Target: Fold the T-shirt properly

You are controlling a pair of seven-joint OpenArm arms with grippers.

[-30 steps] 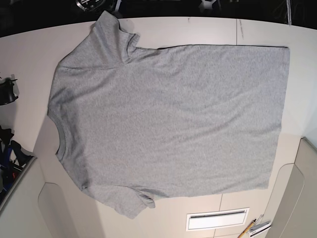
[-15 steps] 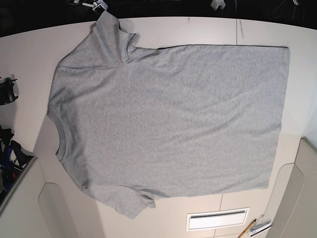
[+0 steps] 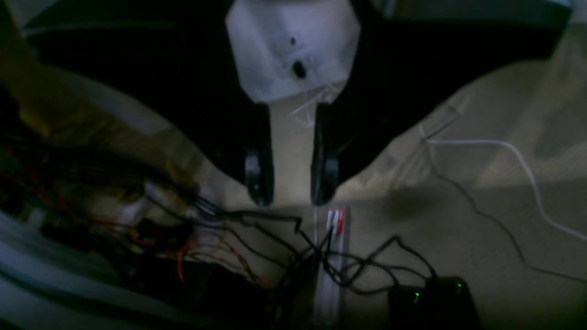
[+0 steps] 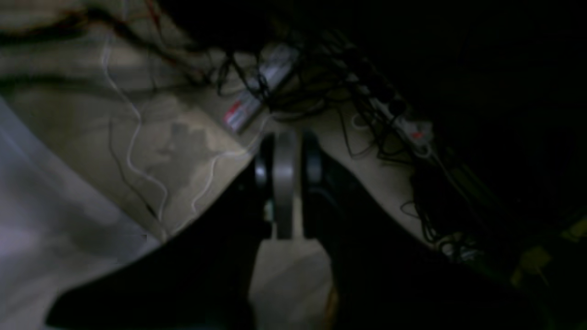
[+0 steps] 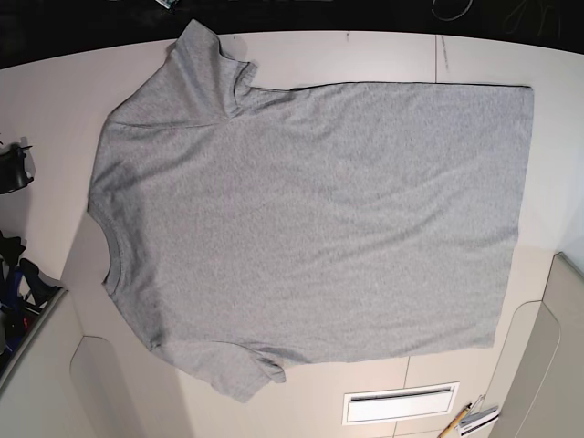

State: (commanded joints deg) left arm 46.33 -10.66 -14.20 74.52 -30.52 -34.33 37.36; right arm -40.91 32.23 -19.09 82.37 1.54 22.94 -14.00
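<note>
T-shirt (image 5: 310, 224) spread flat on pale table (image 5: 383, 57), plain grey side up, collar toward base view's left, hem toward its right. No arm over the cloth in that view. Left gripper (image 3: 292, 199) off the table above floor and tangled cables (image 3: 321, 256), fingers slightly parted, nothing between. Right gripper (image 4: 285, 158) likewise over dim floor, fingers narrowly apart, empty. No readable writing on shirt; red-and-white label (image 3: 335, 219) on power strip too blurred to read.
</note>
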